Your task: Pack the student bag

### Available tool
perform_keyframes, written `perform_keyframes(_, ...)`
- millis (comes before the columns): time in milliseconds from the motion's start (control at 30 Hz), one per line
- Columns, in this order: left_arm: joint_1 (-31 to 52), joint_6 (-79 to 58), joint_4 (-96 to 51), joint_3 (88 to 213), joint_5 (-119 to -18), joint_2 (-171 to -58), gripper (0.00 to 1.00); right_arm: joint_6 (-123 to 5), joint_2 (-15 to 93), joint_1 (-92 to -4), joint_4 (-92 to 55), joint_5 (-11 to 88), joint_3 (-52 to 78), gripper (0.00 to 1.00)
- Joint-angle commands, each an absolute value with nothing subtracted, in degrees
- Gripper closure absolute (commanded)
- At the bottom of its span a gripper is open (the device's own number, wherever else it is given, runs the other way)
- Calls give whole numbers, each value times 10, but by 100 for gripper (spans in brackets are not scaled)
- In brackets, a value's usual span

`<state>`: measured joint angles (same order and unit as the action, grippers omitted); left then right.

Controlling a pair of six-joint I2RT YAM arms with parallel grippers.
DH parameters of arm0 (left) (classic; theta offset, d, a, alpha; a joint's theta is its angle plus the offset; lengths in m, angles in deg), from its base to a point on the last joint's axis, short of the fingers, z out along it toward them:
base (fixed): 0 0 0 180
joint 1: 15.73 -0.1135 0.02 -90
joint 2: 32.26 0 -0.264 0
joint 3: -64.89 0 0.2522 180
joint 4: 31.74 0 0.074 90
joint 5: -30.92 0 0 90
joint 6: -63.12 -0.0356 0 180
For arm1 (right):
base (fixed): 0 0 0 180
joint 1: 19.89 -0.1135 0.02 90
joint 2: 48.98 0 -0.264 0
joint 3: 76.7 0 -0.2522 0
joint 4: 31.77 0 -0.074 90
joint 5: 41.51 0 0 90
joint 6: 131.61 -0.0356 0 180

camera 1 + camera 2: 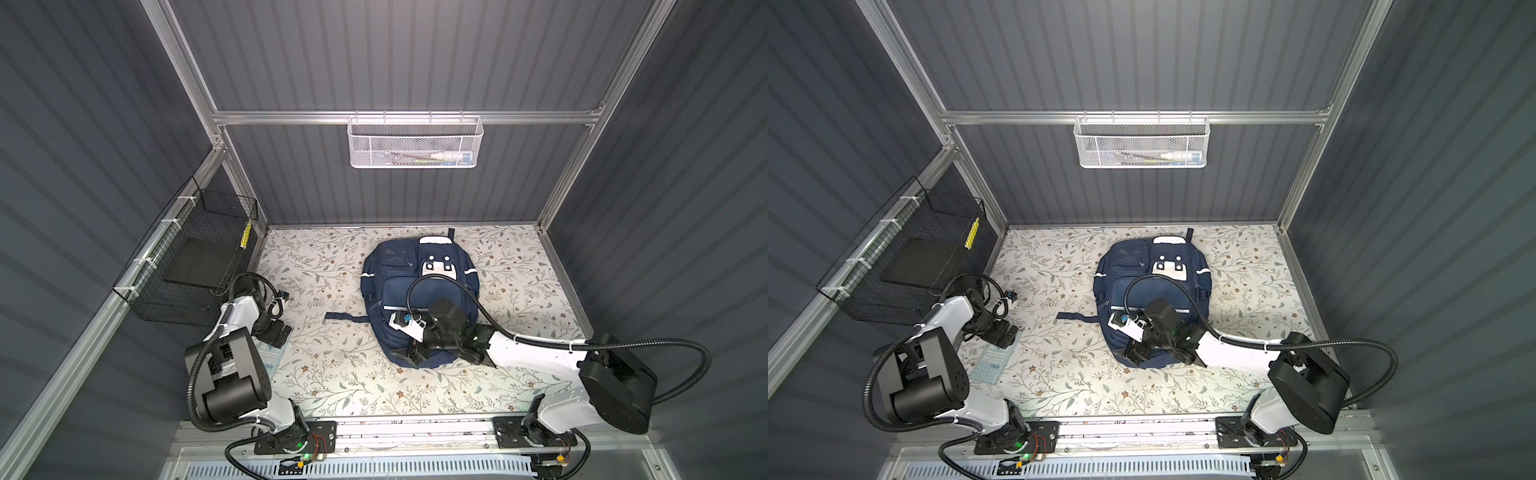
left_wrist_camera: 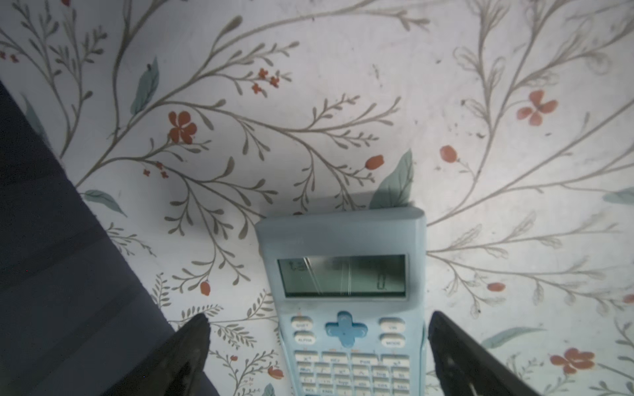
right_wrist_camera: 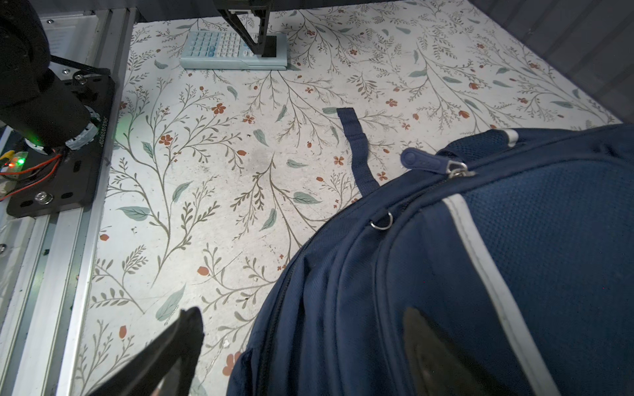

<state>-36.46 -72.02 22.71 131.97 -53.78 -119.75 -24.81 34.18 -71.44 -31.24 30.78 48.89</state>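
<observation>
The student bag (image 1: pixel 386 291) (image 1: pixel 1117 291) lies flat in the middle of the flowered table, navy with white patches. My right gripper (image 1: pixel 409 353) (image 3: pixel 305 325) stands open at its near end. One finger hangs over the table beside the bag, the other over the bag's fabric (image 3: pixel 480 274). A zip pull (image 3: pixel 422 159) sits at the bag's seam. At the table's left lies a light-blue calculator (image 2: pixel 346 308) (image 1: pixel 994 365). My left gripper (image 2: pixel 317 329) (image 1: pixel 1003 334) is open astride it and holds nothing.
A white mesh basket (image 1: pixel 415 143) with pens hangs on the back rail. A black wire basket (image 1: pixel 195 266) holding a dark flat pad hangs on the left wall. A loose bag strap (image 3: pixel 356 147) lies on the table. The arm-mount rail (image 1: pixel 415 432) runs along the front.
</observation>
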Motion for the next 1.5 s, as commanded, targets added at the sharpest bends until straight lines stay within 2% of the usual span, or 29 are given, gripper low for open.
perform_keyframes(0, -371, -750, 229, 1293, -562, -1207, 0, -240, 355, -715, -307, 315, 479, 9)
perform_keyframes(133, -370, -755, 180, 1264, -499, -1219, 0, -240, 358, -715, -302, 315, 476, 9)
perform_keyframes(233, -370, -747, 187, 1281, -496, -1250, 0, -240, 358, -715, -303, 314, 476, 9)
perform_keyframes(333, -369, -732, 216, 1306, -551, -1273, 0, -242, 358, -715, -302, 310, 474, 9)
perform_keyframes(400, -362, -728, 233, 1314, -590, -1273, 11, -242, 360, -715, -302, 312, 473, 9)
perform_keyframes(500, -333, -725, 247, 1305, -595, -1273, 19, -241, 359, -715, -299, 313, 472, 9)
perform_keyframes(700, -269, -654, 280, 1354, -638, -1287, 30, -252, 355, -715, -300, 301, 470, 9)
perform_keyframes(800, -198, -582, 273, 1383, -643, -1304, 31, -260, 354, -716, -301, 299, 467, 8)
perform_keyframes(900, -120, -558, 242, 1383, -630, -1312, 30, -263, 352, -719, -301, 298, 466, 8)
perform_keyframes(1000, -78, -519, 241, 1405, -619, -1343, 31, -261, 352, -723, -301, 300, 466, 8)
perform_keyframes(1100, -29, -488, 225, 1417, -617, -1341, 25, -256, 356, -727, -299, 307, 462, 8)
perform_keyframes(1233, -26, -440, 189, 1408, -622, -1313, 1, -267, 364, -731, -294, 327, 454, 6)
perform_keyframes(1467, -33, -327, 125, 1386, -667, -1250, 0, -422, 373, -729, -256, 404, 389, 1)
